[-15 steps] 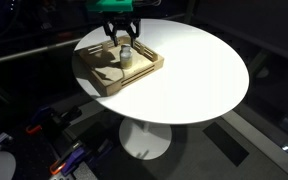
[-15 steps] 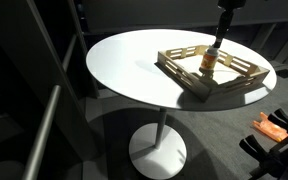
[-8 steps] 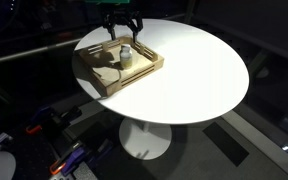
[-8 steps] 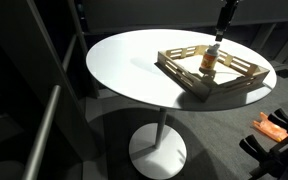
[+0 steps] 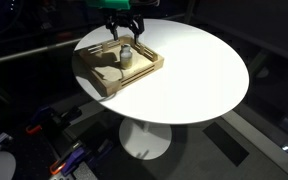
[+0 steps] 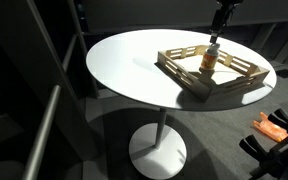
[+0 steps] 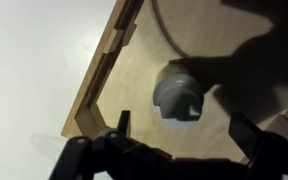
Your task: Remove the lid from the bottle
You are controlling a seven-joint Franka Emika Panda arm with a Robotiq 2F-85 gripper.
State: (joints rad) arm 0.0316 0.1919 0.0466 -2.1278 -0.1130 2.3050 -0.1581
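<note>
The small pale bottle stands upright inside the wooden tray on the round white table; it also shows in the other exterior view. Its tiny pale lid sits on top. My gripper hangs just above the bottle, open and empty, and also shows in an exterior view. In the wrist view the bottle is seen from above, beyond my gripper. The two dark fingers stand wide apart, and neither touches it.
The round white table stands on a single pedestal. The tray's raised slatted walls surround the bottle, and the bottle is near the tray's middle. Dark floor and equipment lie around the table.
My gripper has risen a little from around the bottle's top and now hangs above it. The bottle and lid have not moved.
</note>
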